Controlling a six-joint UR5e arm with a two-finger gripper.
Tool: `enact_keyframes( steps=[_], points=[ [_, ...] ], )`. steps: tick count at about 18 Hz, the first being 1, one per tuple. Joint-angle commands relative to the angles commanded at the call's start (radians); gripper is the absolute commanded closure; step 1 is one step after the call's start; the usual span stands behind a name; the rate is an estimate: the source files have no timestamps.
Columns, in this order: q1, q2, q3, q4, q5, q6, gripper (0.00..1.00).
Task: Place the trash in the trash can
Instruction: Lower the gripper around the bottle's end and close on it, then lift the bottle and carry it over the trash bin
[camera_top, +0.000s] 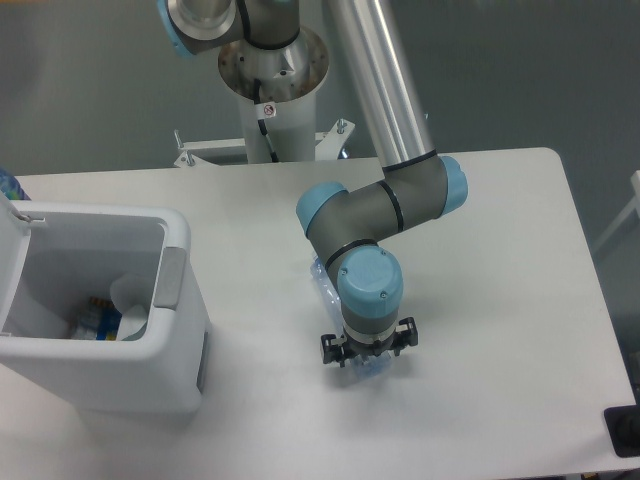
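The clear, blue-tinted bottle (318, 283) lies on the white table, mostly hidden under my arm's wrist. One end shows at the wrist's upper left, and a bit more shows just below the gripper. My gripper (368, 362) points straight down onto the bottle. Its fingers show below the wrist, open on both sides of the bottle and not closed on it. The white trash can (120, 375) stands at the left with its lid (10, 250) swung open. It has a grey tab (172, 278) on its right side. I cannot pick out the small wrapper on the table.
Some pale and blue items (105, 315) lie inside the bin. The arm's base column (272, 90) stands at the back centre. A dark object (625, 430) sits at the table's front right corner.
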Motion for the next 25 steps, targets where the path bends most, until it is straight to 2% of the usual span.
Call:
enact_keyframes(
  steps=[13,25],
  points=[
    [-0.002,0.005,0.002,0.003,0.002,0.003,0.37],
    [-0.002,0.017,0.005,0.002,0.002,0.014,0.40]
  ],
)
